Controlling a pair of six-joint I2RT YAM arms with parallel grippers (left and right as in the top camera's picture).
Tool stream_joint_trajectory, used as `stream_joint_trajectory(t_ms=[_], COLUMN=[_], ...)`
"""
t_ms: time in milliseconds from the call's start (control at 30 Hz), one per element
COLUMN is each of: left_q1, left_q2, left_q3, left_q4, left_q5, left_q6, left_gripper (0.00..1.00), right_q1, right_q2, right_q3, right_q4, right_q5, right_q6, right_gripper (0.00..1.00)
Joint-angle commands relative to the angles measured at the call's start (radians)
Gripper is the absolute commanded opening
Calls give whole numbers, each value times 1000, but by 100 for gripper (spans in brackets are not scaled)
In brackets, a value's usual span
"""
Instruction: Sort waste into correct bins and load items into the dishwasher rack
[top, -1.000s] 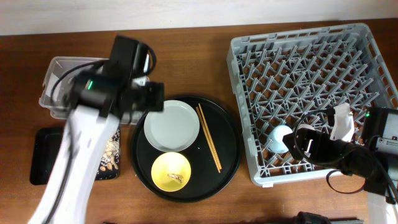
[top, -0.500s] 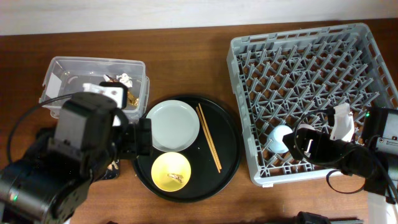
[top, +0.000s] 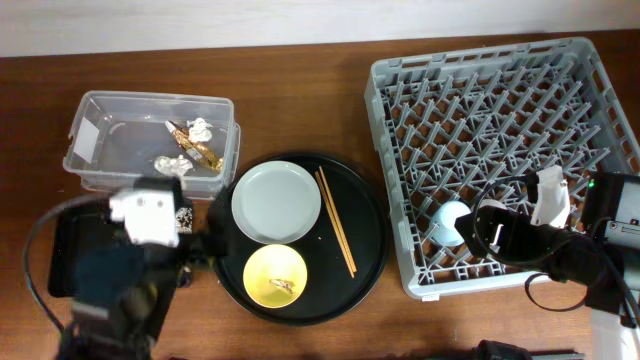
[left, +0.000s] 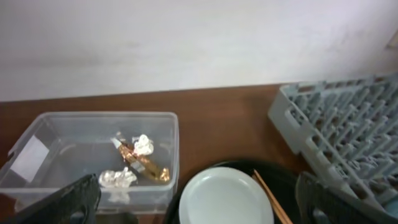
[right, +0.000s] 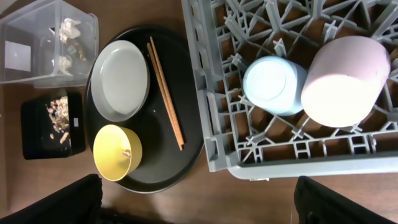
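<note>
The clear tub holds white tissue pieces and a gold wrapper; they also show in the left wrist view. The flat black tray holds brown scraps and is mostly under my left arm in the overhead view. The grey plate, the chopsticks and the yellow bowl, with a scrap inside, sit on the round black tray. The light-blue cup and pink cup stand in the rack. My left gripper is open and empty, front left. My right gripper is open and empty above the rack's front edge.
The large round black tray lies between the bins and the rack. Bare wooden table shows behind it. My left arm covers the front left corner. My right arm lies over the rack's front right corner.
My left arm has drawn back from over the tub toward the front left, uncovering the tub and its tissue and wrapper. The right arm has not moved.
</note>
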Motion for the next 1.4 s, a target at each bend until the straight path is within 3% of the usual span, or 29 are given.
stream_joint_trajectory(t_ms=[0, 167, 400, 567, 733, 1367], left_q1=[71, 132, 150, 153, 153, 154], left_q2=[-173, -396, -634, -643, -643, -641], left_q3=[-205, -449, -658, -797, -983, -978], left_q4=[87, 189, 226, 369, 629, 571], left_q5=[87, 109, 101, 101, 144, 153], left_q6=[27, 23, 24, 23, 23, 23], left_gripper=[99, 99, 99, 99, 99, 99], right_q1=[5, 5, 5, 5, 5, 5], right_q2=[-2, -2, -2, -2, -2, -2], right_q3=[13, 13, 13, 13, 13, 13], right_q4=[0, 0, 0, 0, 0, 1], right_q5=[9, 9, 9, 9, 9, 13], right_q6=[-8, -8, -8, -8, -8, -8], right_gripper=[98, 99, 99, 98, 99, 98])
